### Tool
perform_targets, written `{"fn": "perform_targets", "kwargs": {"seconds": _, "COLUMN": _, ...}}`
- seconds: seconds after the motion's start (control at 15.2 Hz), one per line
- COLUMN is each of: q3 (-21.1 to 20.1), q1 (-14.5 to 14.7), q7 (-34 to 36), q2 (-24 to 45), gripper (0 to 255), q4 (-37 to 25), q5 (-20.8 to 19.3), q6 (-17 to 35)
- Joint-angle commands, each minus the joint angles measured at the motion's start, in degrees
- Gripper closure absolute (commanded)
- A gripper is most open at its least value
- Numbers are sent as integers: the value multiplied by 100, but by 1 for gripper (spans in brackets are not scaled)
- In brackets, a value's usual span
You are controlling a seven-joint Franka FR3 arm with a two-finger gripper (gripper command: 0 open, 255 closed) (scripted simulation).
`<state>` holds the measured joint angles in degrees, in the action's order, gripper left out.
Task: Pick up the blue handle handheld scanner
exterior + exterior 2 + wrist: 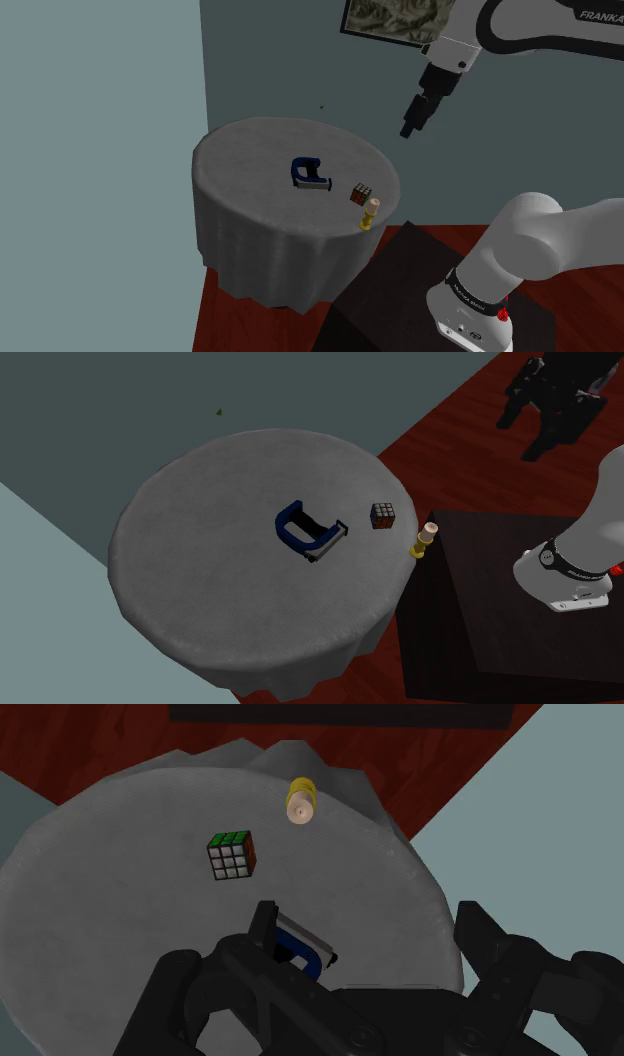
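Observation:
The handheld scanner (pixel 309 174) with a blue handle and a grey-white body lies on its side near the middle of a round grey-clothed table (pixel 250 150). In the second exterior view the scanner (pixel 308 530) rests just left of a puzzle cube. My black gripper (pixel 410 125) hangs high above the table's right edge in the shoulder view, well apart from the scanner. From the wrist, the gripper (pixel 370 929) is open with nothing between its fingers. The scanner (pixel 305 949) sits far below, partly hidden by one finger (pixel 265 919).
A colourful puzzle cube (pixel 360 194) (pixel 231 855) and a small yellow-and-cream bottle (pixel 370 213) (pixel 300 801) stand near the table's edge on the stand's side. The dark stand (pixel 480 592) sits close beside the table on a red-brown wood floor. A framed picture (pixel 385 22) hangs on the wall.

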<state>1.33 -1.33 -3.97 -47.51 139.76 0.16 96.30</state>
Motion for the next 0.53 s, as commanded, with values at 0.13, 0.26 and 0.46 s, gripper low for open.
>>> {"fn": "perform_targets", "kwargs": {"seconds": 0.13, "q3": -53, "q1": -46, "q7": 179, "q2": 366, "gripper": 0, "q4": 34, "q5": 33, "q6": 369}}
{"fn": "perform_targets", "kwargs": {"seconds": 0.26, "q3": -101, "q1": -91, "q7": 357, "q2": 755, "gripper": 0, "q4": 34, "q5": 59, "q6": 727}}
{"fn": "perform_targets", "kwargs": {"seconds": 0.46, "q3": -167, "q1": -164, "q7": 617, "q2": 1375, "gripper": 0, "q4": -27, "q5": 89, "q6": 1238}}
